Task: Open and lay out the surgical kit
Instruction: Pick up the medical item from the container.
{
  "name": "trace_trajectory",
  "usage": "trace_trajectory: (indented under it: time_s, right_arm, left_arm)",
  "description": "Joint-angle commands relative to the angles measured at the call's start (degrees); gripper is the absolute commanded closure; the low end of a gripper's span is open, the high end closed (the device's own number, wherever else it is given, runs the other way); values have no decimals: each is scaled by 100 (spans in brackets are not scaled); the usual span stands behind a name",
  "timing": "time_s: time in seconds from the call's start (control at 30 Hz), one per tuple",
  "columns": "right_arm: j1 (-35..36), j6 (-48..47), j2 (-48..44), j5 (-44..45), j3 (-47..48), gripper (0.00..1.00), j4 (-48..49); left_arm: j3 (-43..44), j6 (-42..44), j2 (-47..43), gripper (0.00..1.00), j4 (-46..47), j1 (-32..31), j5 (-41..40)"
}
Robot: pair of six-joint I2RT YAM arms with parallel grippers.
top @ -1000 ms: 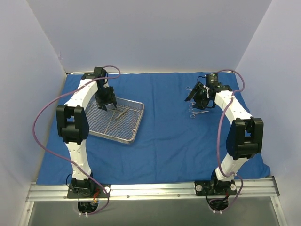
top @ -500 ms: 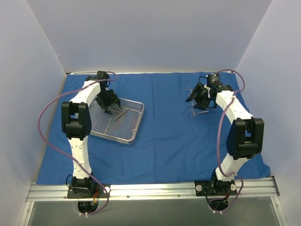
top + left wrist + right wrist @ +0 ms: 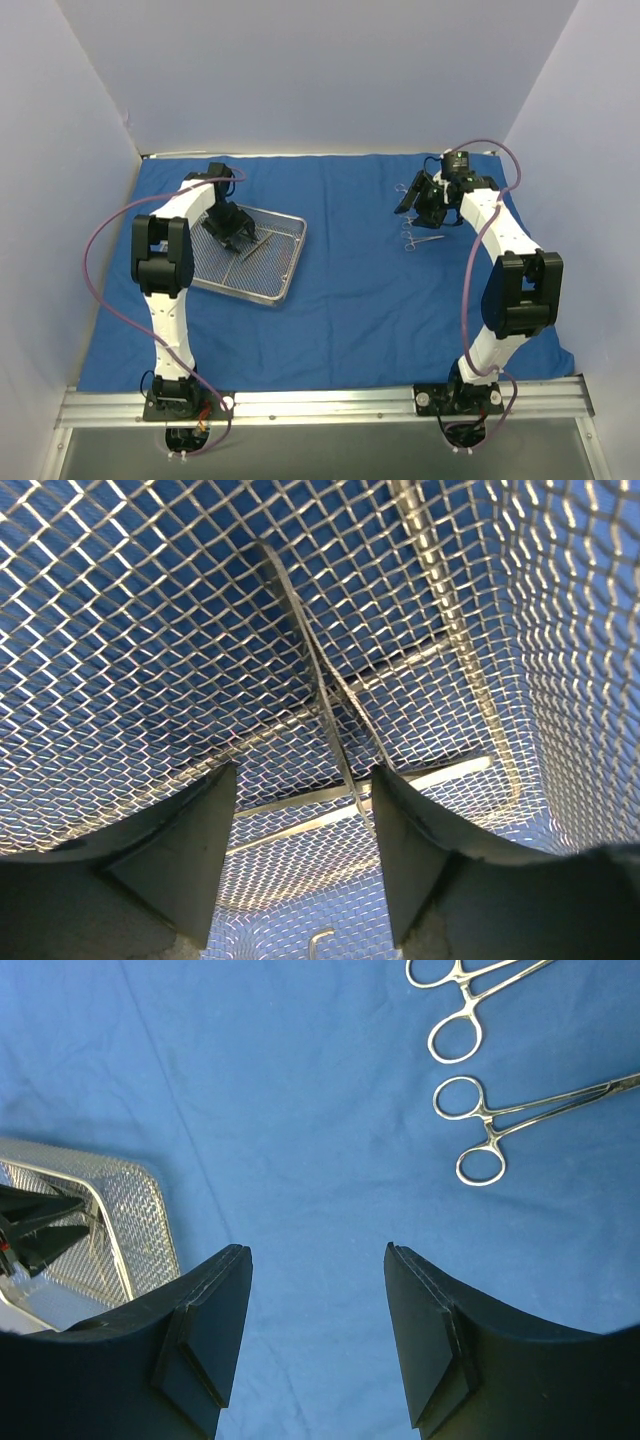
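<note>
Left claw (image 3: 230,228) is down in the tray (image 3: 287,282) with its jaws parted. A thin instrument (image 3: 322,690) lies on the mesh between the fingers, close by the right one, not gripped. The tray sits on the left of the blue cloth (image 3: 360,320). Right claw (image 3: 318,1260) hovers over the cloth, half-open and empty, with two forceps (image 3: 497,1119) lying just beyond it.

White walls (image 3: 320,70), aluminium rail (image 3: 330,403), grey tabletop (image 3: 330,452)
</note>
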Motion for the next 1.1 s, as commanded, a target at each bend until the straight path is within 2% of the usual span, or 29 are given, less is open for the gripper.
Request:
trace_trajectory:
  time_s: [0.0, 0.03, 0.17, 0.2, 0.27, 0.3, 0.43, 0.77, 0.9, 0.97, 1.07]
  right_arm:
    - [-79, -175, -226, -117, 77, 44, -189]
    - [-96, -184, -226, -135, 59, 44, -181]
    - [-96, -211, -226, -170, 85, 44, -163]
    - [-96, -211, -217, -162, 111, 44, -163]
    - [-87, -219, -208, -153, 138, 45, -163]
    - [-79, -219, -200, -153, 164, 45, -154]
    - [53, -263, -86, -144, 374, 45, -154]
    - [756, -615, 898, -398, 1806, 43, -436]
    - [1098, -659, 1398, -767, 2395, 42, -435]
    - [1318, -668, 1540, -838, 2598, 41, -462]
    - [1538, -650, 1777, -943, 2836, 41, -453]
  left_arm:
    - [-87, -209, 170, 36, 379, 6, -222]
    - [-87, -200, 223, 39, 370, 23, -205]
    - [-253, -130, 136, 61, 492, 76, -161]
    - [-280, -77, 92, 69, 510, 85, -170]
    - [-324, -24, -5, 75, 537, 129, -179]
    - [-385, 11, -40, 83, 554, 155, -153]
    - [-430, 344, -444, 96, 528, 199, -205]
    - [-412, 2188, -1753, 98, 176, 155, -302]
    - [-272, 2515, -1982, 98, -147, 129, -460]
    - [-132, 2630, -1991, 98, -368, 41, -977]
    - [-297, 2823, -2263, 98, -299, -12, -1145]
